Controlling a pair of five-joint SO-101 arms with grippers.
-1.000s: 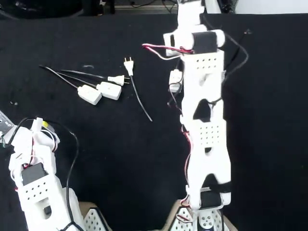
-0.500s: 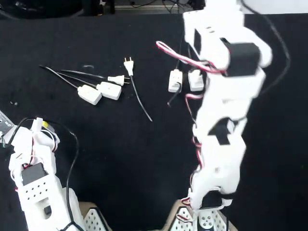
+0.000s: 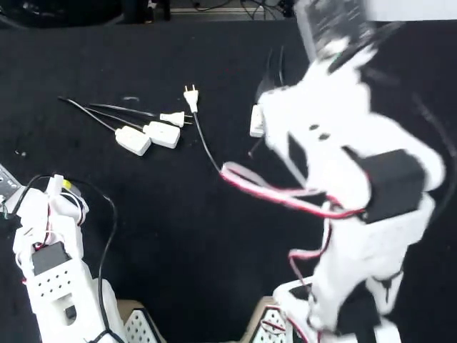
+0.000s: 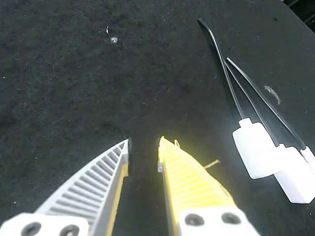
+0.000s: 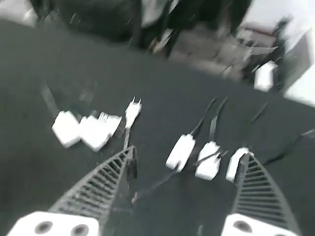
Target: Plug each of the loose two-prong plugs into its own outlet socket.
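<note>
Moved: right arm (image 3: pixel 371 186) has lifted back off the table (blurred).
Left gripper (image 4: pixel 144 141): narrow gap, empty; two sockets (image 4: pixel 256 155) lie to the right of its fingertips.
Loose plug (image 5: pixel 132 112): beyond one right fingertip.
Right gripper (image 5: pixel 187 153): spread wide, empty; three sockets (image 5: pixel 207 167) between its fingers.

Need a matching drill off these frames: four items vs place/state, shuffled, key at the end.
Items:
1. left end effector
2. right end effector
3. far plug
4. leftmost outlet socket

States:
A. wide open, nothing held
B. has one yellow finger
C. lies snug beside a second socket
D. prongs bare, black cord trailing

Pairs: 1-B, 2-A, 3-D, 4-C
</note>
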